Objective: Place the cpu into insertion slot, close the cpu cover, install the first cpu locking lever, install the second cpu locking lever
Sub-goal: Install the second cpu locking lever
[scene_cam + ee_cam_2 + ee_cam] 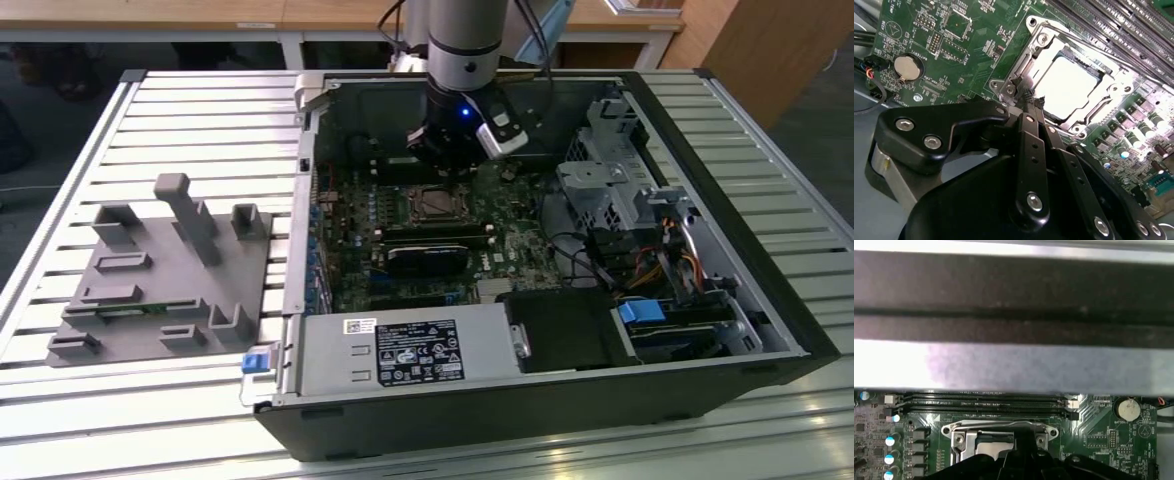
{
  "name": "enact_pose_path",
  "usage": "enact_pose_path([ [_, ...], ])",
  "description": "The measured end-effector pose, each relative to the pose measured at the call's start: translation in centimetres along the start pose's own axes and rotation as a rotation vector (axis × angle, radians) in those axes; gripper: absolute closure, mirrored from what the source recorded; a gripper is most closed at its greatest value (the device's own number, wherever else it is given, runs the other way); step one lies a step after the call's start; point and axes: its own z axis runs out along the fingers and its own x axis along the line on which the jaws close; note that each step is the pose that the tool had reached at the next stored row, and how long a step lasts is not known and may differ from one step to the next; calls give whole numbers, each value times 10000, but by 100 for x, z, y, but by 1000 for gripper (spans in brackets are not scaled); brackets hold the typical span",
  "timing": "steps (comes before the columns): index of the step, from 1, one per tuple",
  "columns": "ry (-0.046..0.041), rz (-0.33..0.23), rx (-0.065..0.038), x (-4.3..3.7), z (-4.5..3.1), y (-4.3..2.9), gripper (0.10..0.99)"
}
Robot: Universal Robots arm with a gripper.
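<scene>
The cpu (1066,85) lies flat in the insertion slot (434,204), its pale metal face showing. The silver cpu cover (1114,92) lies down around it as a frame. My gripper (1029,99) is shut, and its black fingertips meet at the corner of the socket rim, right beside the cover's edge. I see nothing held between the fingers. In the exterior view the gripper (451,165) hangs inside the open case just behind the socket. In the first wrist view the gripper (1021,452) covers part of the cover (999,430). I cannot tell the locking levers apart from the socket's metalwork.
Long black memory slots (1114,25) run beside the socket, and a coin battery (906,67) sits on the green board. A black heatsink block (427,255), the power supply (400,350) and the drive cage with cables (627,240) crowd the case. A grey fixture (160,270) stands on the slatted table.
</scene>
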Motion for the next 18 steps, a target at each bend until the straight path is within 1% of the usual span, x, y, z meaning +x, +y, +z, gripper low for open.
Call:
enact_pose_path([
  [2,6,2,-5,0,-7,1,976],
  [4,10,1,-15,-2,-37,2,976],
  [9,12,1,-15,-7,-178,7,976],
  [10,12,1,-15,-8,-196,6,976],
  [13,12,1,-16,-6,-204,-17,976],
  [18,13,1,-15,-5,-208,-118,976],
])
